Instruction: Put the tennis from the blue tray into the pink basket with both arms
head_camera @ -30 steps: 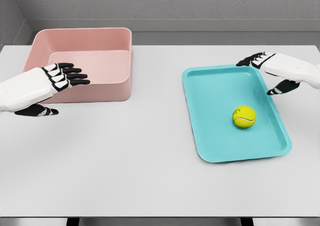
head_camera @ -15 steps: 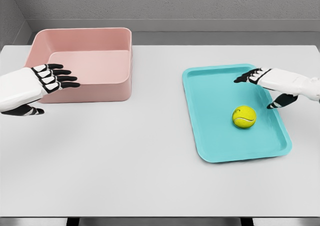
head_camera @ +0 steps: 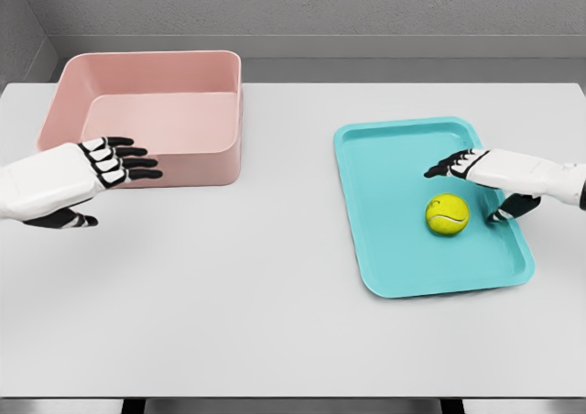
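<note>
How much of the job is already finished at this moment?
Nothing is finished yet: the tennis ball lies in the blue tray. In hand: the right hand, open, hovers beside the ball without grasping it. The left hand, open, waits before the pink basket. Left to do: grasp, carry across, drop in the basket.

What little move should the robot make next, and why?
Probably lower the right robot hand a little and close its fingers round the tennis ball. That hand hovers open just above and beside the ball, which lies loose in the blue tray, while the pink basket waits near the left robot hand.
</note>
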Tool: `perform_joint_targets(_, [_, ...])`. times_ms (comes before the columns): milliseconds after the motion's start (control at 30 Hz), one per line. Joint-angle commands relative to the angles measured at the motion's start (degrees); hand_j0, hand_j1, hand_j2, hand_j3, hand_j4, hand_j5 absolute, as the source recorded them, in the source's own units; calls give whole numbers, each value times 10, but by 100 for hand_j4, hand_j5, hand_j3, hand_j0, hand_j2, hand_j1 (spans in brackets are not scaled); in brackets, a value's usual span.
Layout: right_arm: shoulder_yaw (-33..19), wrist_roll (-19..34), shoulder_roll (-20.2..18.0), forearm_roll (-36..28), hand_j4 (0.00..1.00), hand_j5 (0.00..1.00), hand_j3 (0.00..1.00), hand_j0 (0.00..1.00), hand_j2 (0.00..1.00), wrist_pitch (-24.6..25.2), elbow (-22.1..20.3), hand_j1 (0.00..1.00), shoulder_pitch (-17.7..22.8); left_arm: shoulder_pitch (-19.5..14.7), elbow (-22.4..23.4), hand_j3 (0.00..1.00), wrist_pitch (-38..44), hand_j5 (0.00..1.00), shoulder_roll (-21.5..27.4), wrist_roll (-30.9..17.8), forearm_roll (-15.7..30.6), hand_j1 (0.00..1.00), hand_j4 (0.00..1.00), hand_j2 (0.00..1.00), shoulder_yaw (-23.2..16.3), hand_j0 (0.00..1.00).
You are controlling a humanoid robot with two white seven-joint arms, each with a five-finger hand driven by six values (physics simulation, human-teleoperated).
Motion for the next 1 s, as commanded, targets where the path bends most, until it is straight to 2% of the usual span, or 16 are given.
perform_joint_targets(0, [-1,1,-1,-4,100,100,100,100,100,1,-5,100,0,0,0,100,0,100,-6,0,4,100,100,100,-8,100])
perform_joint_targets(67, [-1,1,-1,-4,100,100,100,100,100,1,-11,100,4,0,0,100,0,100,-7,-1,-10,100,100,100,-12,100])
perform_joint_targets(133, [-1,1,-2,-4,100,100,100,100,100,1,-25,100,6,0,0,100,0,100,-10,-2,-59,100,100,100,-15,100])
perform_joint_targets(233, [0,1,-4,-4,100,100,100,100,100,1,-41,100,7,-12,0,100,0,100,-9,-1,-72,100,100,100,-17,100])
perform_joint_targets(300, [-1,0,-10,-4,100,100,100,100,100,1,-50,100,7,-43,0,100,0,100,-7,3,-70,100,100,100,-17,100])
perform_joint_targets(367, [0,0,-10,-4,100,100,100,100,100,1,-57,100,9,-55,0,100,0,100,-7,5,-68,100,100,100,-17,100])
perform_joint_targets(433, [0,1,-10,-4,100,100,100,100,100,1,-57,100,9,-57,0,100,0,100,-11,25,-46,100,100,100,-17,100])
perform_joint_targets(533, [0,0,-14,-4,100,100,100,100,100,1,-68,100,12,-57,0,100,0,100,-10,127,-18,100,100,100,-17,100])
perform_joint_targets(600, [0,0,-14,-4,100,100,100,100,100,1,-70,100,13,-55,0,100,0,100,-15,131,-16,100,100,100,-17,100])
perform_joint_targets(700, [1,2,-14,-4,100,100,100,100,100,1,-70,100,16,-56,0,100,0,100,-10,132,56,100,100,100,-17,100])
perform_joint_targets(767, [1,2,-14,-4,100,100,100,100,100,1,-70,100,19,-84,1,100,0,100,-10,131,110,100,100,100,-17,100])
perform_joint_targets(867, [1,10,-14,-4,97,97,97,97,97,1,-68,97,19,-98,0,100,0,100,-11,131,123,100,100,100,-17,100])
perform_joint_targets(967, [1,10,-14,-4,95,95,95,95,95,1,-66,95,19,-97,0,100,0,100,-14,131,123,100,100,100,-45,100])
